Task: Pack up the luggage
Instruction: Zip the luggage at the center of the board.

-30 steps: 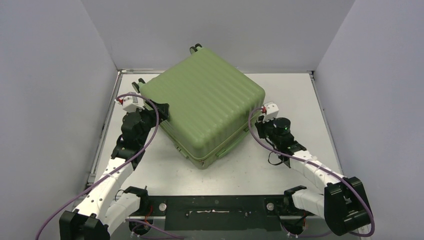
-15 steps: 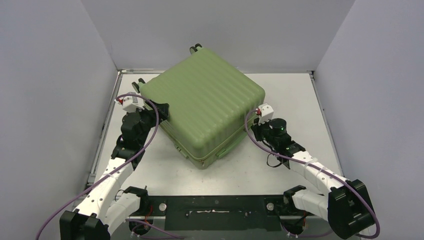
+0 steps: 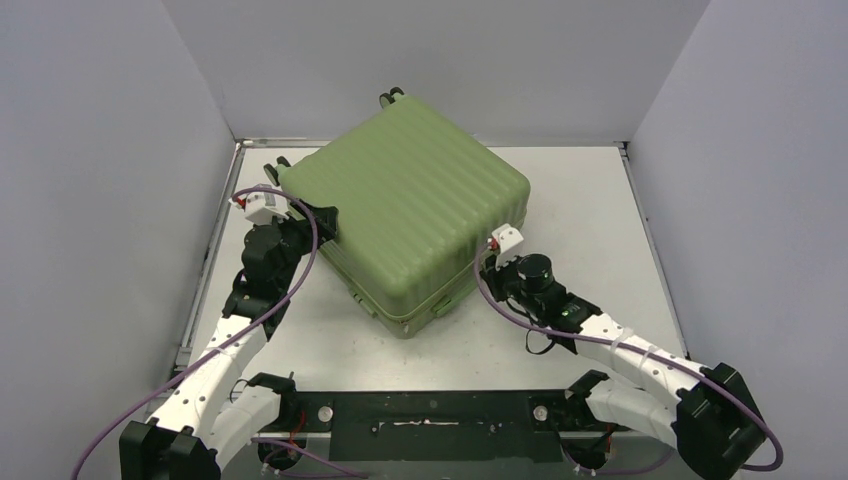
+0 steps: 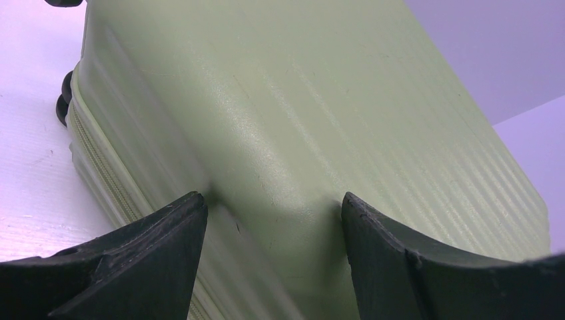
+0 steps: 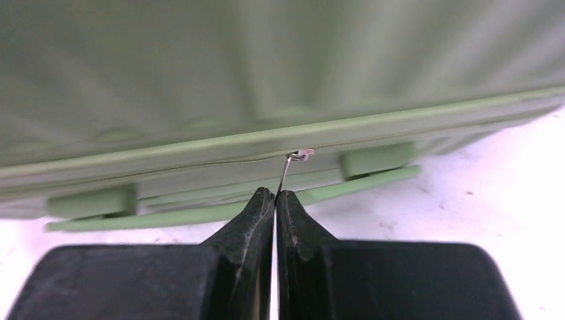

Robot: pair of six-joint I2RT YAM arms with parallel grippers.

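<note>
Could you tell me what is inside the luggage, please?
Its contents cannot be seen: the luggage lies with its lid down, ribbed shell up. Only the zipper pull shows, pinched by the right gripper.

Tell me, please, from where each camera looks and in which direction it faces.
Top: above and behind the arm bases, looking down at the table and luggage; left arm and right arm both show.
Left wrist: on the left arm, facing the luggage close up; left gripper with fingers wide astride its edge.
Right wrist: low by the table, facing the luggage's side; right gripper shut on the zipper pull.
Shared: all three see the luggage.
</note>
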